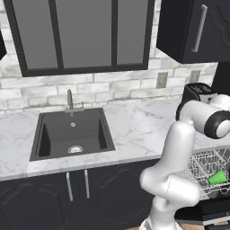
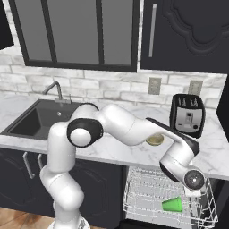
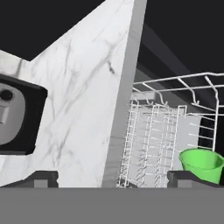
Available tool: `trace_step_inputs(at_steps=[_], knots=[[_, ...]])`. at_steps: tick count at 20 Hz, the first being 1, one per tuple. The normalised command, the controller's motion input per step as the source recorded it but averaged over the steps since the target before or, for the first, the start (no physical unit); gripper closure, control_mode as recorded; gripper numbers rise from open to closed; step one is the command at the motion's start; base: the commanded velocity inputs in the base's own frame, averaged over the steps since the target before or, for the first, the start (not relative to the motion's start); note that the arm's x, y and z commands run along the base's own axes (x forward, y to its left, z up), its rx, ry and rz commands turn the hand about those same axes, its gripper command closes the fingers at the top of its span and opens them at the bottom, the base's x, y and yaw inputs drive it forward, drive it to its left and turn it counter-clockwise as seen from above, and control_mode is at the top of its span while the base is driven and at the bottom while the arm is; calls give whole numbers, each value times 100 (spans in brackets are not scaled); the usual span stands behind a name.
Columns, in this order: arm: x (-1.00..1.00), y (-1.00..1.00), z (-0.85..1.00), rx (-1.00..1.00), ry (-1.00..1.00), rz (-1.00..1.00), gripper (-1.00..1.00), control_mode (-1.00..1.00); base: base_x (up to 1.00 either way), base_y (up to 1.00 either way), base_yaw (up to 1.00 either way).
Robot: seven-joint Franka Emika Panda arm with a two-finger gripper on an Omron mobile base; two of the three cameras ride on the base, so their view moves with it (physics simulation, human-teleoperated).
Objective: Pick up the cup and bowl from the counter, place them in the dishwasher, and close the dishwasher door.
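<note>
The green cup [image 2: 172, 205] lies on its side in the pulled-out white wire rack [image 2: 143, 197] of the dishwasher; it also shows as the cup [image 1: 217, 177] and the cup [image 3: 202, 162]. A tan bowl [image 2: 155, 140] sits on the counter [image 2: 116, 154], partly hidden behind my forearm. My gripper [image 3: 113, 180] is open with nothing between its fingertips [image 3: 42, 178]. The hand [image 2: 193, 180] hangs over the rack's right side, just above and to the right of the cup. Below the rack lies the lowered black dishwasher door [image 1: 209, 210].
A black toaster [image 2: 188, 115] stands on the counter behind the rack. The black sink [image 1: 72, 134] with its faucet [image 1: 70, 101] is set into the counter to the left. Black cabinets with silver handles [image 1: 77, 185] run below, and wall cabinets hang above.
</note>
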Motion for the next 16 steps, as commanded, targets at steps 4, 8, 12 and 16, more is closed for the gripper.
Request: trace_step_inputs(at_steps=[4, 8, 12, 16], knots=[[12, 35, 35, 4, 0, 2, -100, -100, 0, 0, 0], [29, 37, 15, 3, 0, 2, -100, -100, 0, 0, 0], [34, 39, 8, 1, 0, 2, -100, -100, 0, 0, 0], [38, 28, 6, 0, 0, 2, -100, -100, 0, 0, 0]])
